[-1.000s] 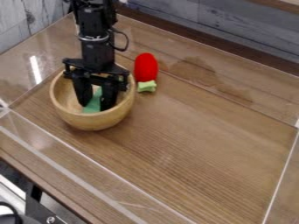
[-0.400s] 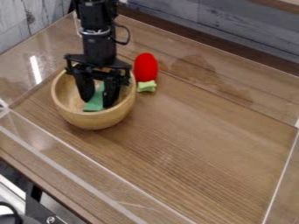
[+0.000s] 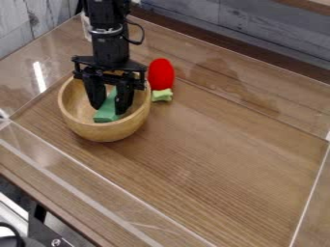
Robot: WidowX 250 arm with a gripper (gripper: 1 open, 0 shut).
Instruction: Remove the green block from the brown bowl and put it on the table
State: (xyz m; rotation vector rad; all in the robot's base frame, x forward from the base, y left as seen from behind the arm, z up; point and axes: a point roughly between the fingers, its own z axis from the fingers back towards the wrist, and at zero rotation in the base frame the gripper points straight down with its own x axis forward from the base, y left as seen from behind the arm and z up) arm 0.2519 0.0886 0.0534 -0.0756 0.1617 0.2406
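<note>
The brown bowl [image 3: 77, 125] rests on the left part of the table [image 3: 219, 145]. My black gripper [image 3: 108, 106] points straight down into the bowl, its two fingers shut on the green block [image 3: 103, 113], which stands between them just above the bowl's floor. The fingers hide most of the block; only a light green patch shows between and below them.
A red strawberry-like toy [image 3: 161, 75] with a green base lies just right of the bowl's rim, close to the gripper. Low clear acrylic walls [image 3: 154, 217] border the table at the front, left and right.
The gripper with the green block has edged slightly upward inside the bowl; the bowl has shifted slightly, and the red toy has kept its place.
</note>
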